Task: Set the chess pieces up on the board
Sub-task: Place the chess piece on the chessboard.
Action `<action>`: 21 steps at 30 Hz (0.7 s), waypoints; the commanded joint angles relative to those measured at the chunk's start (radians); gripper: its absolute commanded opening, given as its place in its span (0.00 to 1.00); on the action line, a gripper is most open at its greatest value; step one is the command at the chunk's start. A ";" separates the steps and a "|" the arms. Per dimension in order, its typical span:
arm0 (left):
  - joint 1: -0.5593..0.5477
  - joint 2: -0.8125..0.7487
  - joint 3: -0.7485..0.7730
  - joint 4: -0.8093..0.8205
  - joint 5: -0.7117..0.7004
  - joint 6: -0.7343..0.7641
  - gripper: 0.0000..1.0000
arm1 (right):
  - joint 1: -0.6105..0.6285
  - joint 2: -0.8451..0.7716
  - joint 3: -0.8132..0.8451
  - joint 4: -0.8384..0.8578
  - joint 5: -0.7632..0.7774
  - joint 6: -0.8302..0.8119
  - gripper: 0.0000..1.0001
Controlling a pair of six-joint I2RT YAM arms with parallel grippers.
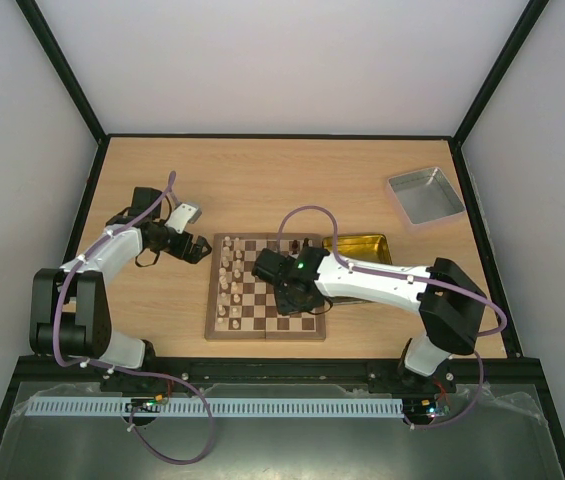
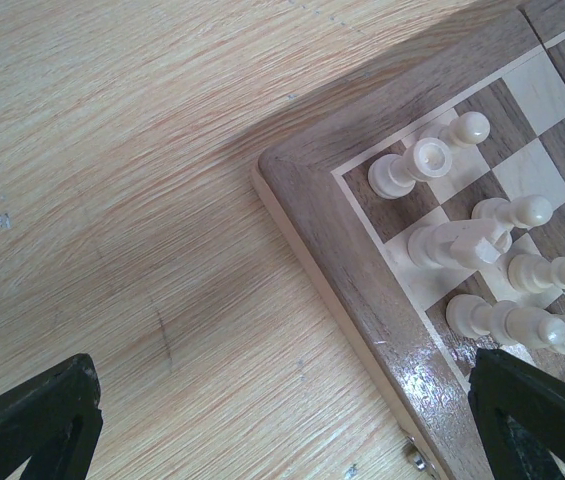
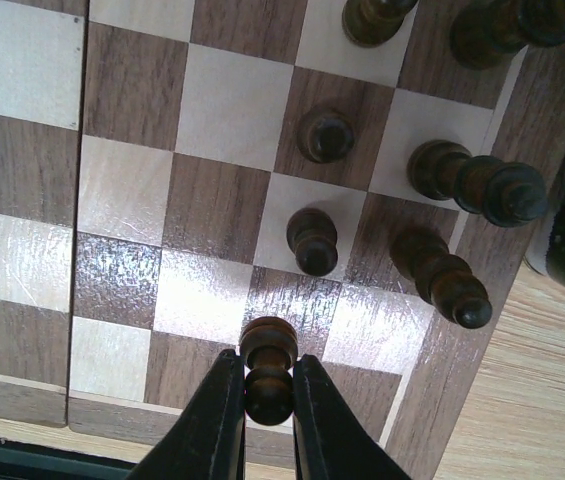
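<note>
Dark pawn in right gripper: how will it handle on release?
The dark pawn looks turned wood: likely rigid, light. Its rounded waist in the right gripper may slip or pivot. Tall, narrow on the shiny board: probably tips and rolls if nudged.

From above, we are missing the right side of the board (image 1: 262, 325) and the near edge of the gold tin (image 1: 362, 243) beneath the right arm (image 1: 382, 280), and we are finding the pale pieces (image 1: 230, 285) too small to tell apart. At the right wrist, we are seeing the far dark pieces (image 3: 492, 35) cut by the top edge, and the right gripper (image 3: 267, 385) covering the flanks of the held dark piece (image 3: 268, 345). At the left wrist, we are seeing the left gripper (image 2: 284, 425) only as two fingertips (image 2: 32, 420) in the bottom corners.
</note>
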 commanded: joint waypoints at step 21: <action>-0.006 -0.002 -0.007 -0.009 0.003 -0.003 1.00 | 0.009 0.024 -0.050 0.026 0.006 0.016 0.10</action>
